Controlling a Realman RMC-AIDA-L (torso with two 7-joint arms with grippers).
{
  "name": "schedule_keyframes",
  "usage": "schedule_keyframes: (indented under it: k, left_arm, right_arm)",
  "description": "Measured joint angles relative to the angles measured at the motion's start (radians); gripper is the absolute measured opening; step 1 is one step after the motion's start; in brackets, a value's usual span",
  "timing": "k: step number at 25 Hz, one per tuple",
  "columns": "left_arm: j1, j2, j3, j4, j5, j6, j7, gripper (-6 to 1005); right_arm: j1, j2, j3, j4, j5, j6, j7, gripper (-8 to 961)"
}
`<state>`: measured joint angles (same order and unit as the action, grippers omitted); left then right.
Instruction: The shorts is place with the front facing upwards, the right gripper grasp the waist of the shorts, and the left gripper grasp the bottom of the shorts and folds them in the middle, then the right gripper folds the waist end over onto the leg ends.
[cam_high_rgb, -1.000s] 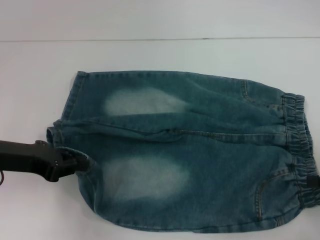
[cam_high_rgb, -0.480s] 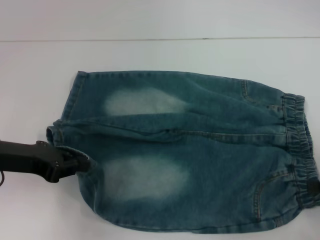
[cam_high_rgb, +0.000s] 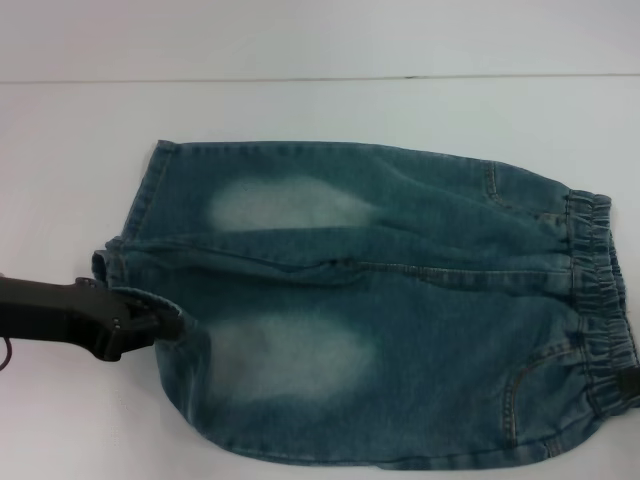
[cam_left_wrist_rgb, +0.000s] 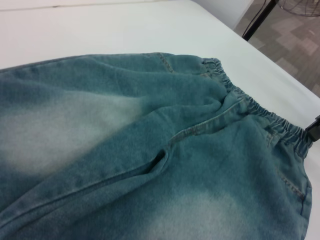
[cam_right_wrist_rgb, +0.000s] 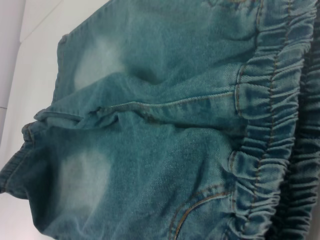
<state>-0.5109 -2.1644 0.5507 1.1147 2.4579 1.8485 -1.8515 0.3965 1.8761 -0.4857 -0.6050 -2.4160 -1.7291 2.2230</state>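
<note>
Blue denim shorts (cam_high_rgb: 380, 300) lie flat on the white table, front up. The waist of the shorts (cam_high_rgb: 600, 290), a puckered elastic band, is at the right, and the leg ends (cam_high_rgb: 148, 190) are at the left. My left gripper (cam_high_rgb: 170, 325) comes in from the left and is shut on the near leg's hem (cam_high_rgb: 130, 295), which is lifted and curled around it. Only a black fingertip of my right gripper (cam_high_rgb: 628, 385) shows at the right edge, closing on the near end of the waistband. That band also runs down the right side of the right wrist view (cam_right_wrist_rgb: 270, 125) and crosses the left wrist view (cam_left_wrist_rgb: 260, 112).
The white table (cam_high_rgb: 300, 110) runs wide behind and to the left of the shorts. In the left wrist view its edge drops to a tiled floor (cam_left_wrist_rgb: 290, 35) just beyond the waistband, where a dark stand leg (cam_left_wrist_rgb: 257, 22) rises.
My left gripper has stayed put with the near hem. The right fingertip has slid nearer along the right edge, dragging the waistband's near end a little.
</note>
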Motion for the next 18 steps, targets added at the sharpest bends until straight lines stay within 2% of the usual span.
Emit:
schedule_keyframes:
  k: [3,14,18]
  left_arm:
    - [0.0,0.0,0.0,0.0,-0.005,0.0,0.0,21]
    - [0.005,0.0,0.0,-0.003,-0.037,0.001,0.007,20]
    - [0.007,0.0,0.0,-0.004,-0.047,0.001,0.009,20]
  right_arm:
    - [0.0,0.0,0.004,-0.001,0.0,0.0,0.0,302]
    - [0.0,0.005,0.025,0.008,0.005,0.006,-0.004,73]
    - [0.0,0.01,0.037,0.009,0.006,0.003,-0.005,36]
